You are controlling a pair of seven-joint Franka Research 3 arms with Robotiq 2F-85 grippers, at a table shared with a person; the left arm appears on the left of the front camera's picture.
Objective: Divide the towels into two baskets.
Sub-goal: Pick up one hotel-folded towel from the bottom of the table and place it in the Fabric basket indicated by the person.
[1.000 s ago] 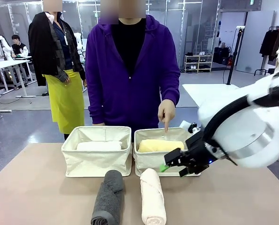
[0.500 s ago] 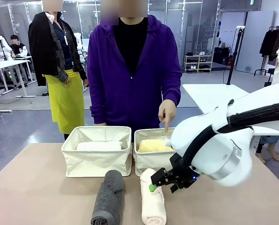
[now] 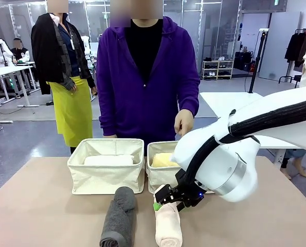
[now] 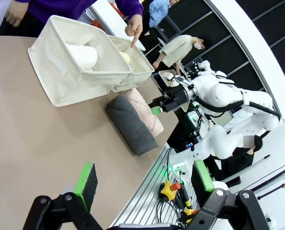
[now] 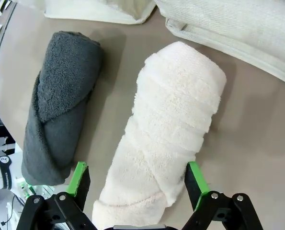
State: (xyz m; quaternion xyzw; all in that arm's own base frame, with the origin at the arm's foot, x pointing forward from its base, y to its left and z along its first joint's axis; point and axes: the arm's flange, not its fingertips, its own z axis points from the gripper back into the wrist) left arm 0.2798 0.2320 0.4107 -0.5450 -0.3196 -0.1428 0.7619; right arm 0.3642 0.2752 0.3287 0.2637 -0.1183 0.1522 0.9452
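The pale pink towel point(image 3: 168, 226) lies on the table in front of the right basket point(image 3: 159, 176), which holds the yellow towel point(image 3: 163, 160). My right gripper point(image 3: 161, 202) hangs open over the pink towel's far end. In the right wrist view its green pads point(image 5: 80, 178) straddle the pink towel point(image 5: 166, 139) without touching it. The dark grey towel point(image 3: 119, 216) lies beside it on the left, in front of the left basket point(image 3: 106, 175), where the white towel point(image 3: 109, 160) rests. My left gripper point(image 4: 144, 182) is open above bare table, far from the towels.
A person in a purple hoodie stands behind the baskets; a hand point(image 4: 134, 31) points a finger down at the right basket point(image 4: 135, 64). My right arm's large white body point(image 3: 219, 159) covers the table's right side. The near table edge point(image 4: 147, 167) runs close to the towels.
My right gripper has swung left and down, from in front of the right basket to over the pink towel's far end. The towels and baskets have not moved.
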